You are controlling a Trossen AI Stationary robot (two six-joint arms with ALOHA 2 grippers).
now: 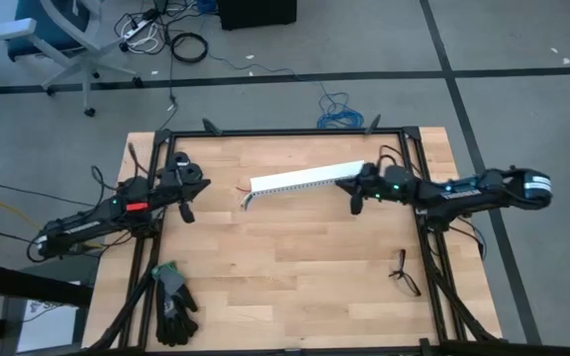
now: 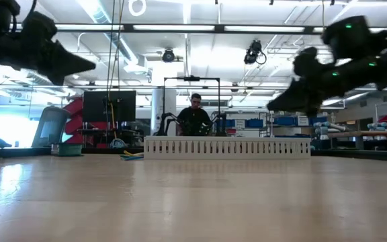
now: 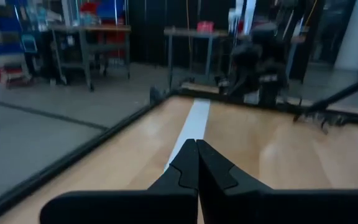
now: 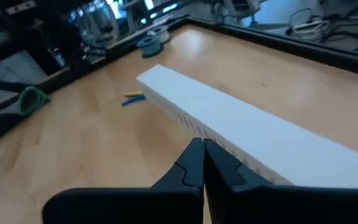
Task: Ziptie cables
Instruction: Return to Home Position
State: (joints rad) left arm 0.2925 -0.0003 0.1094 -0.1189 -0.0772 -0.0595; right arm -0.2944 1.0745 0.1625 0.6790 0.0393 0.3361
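Left gripper [image 1: 187, 212]: hovered over the left part of the table [image 1: 295, 287], well apart from the duct; its fingers [image 3: 182, 168] were pressed together with nothing between them
Right gripper [image 1: 354, 205]: hung just beside the duct's right end, raised off the wood; its two fingers met tip to tip and held nothing
Cables [image 1: 244, 194]: only the coloured ends showed, poking out of the duct's left end onto the wood; the right wrist view showed yellow and blue tips
White cable duct [image 1: 305, 179]: lay slightly slanted across the far middle of the table, its top closed
Gloves [image 1: 173, 305]: a black pair with a green cuff, at the near left corner
Black zip ties: by the right edge, well apart from the duct
Blue coiled cable [image 1: 336, 109]: on the floor beyond the far edge
Person [image 2: 195, 115]: in the low view, in the room behind the duct
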